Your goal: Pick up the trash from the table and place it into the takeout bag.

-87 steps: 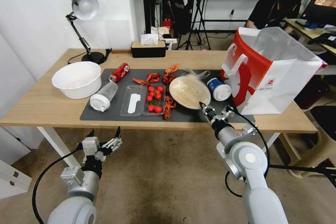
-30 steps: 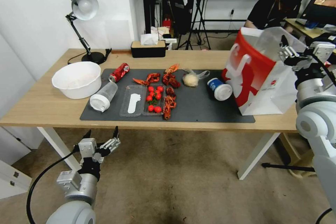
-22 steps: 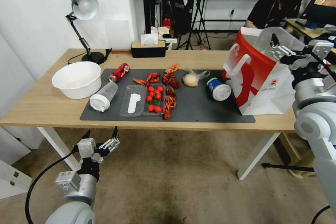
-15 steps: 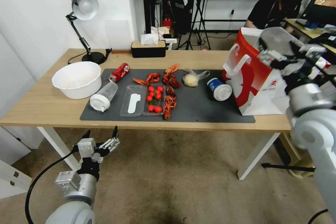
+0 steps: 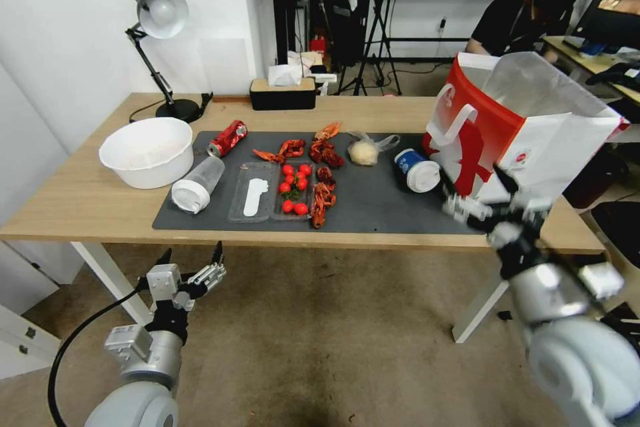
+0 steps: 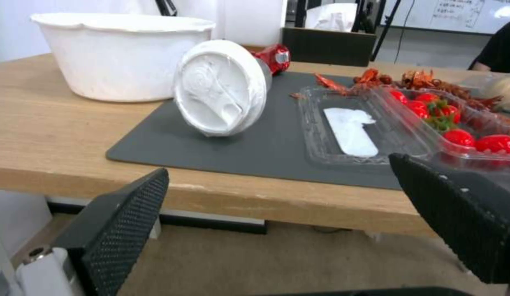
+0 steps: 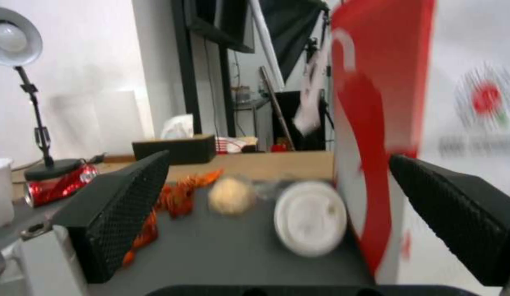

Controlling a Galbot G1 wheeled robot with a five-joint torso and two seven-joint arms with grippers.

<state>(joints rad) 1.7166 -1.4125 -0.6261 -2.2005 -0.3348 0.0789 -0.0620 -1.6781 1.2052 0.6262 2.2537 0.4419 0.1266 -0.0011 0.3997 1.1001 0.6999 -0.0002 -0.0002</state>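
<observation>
Notably clear tray (image 5: 272, 199) holds cherry tomatoes (image 5: 294, 187); white basin (image 5: 147, 150) nearby.

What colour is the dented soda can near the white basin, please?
The dented soda can is red, clearest in the head view.

lidded cup (image 7: 310, 218) beside takeout bag (image 7: 376, 123)

My right tool (image 5: 490, 203) hangs with jaws spread, empty; my left tool (image 5: 190, 265) waits low, jaws likewise spread.
</observation>
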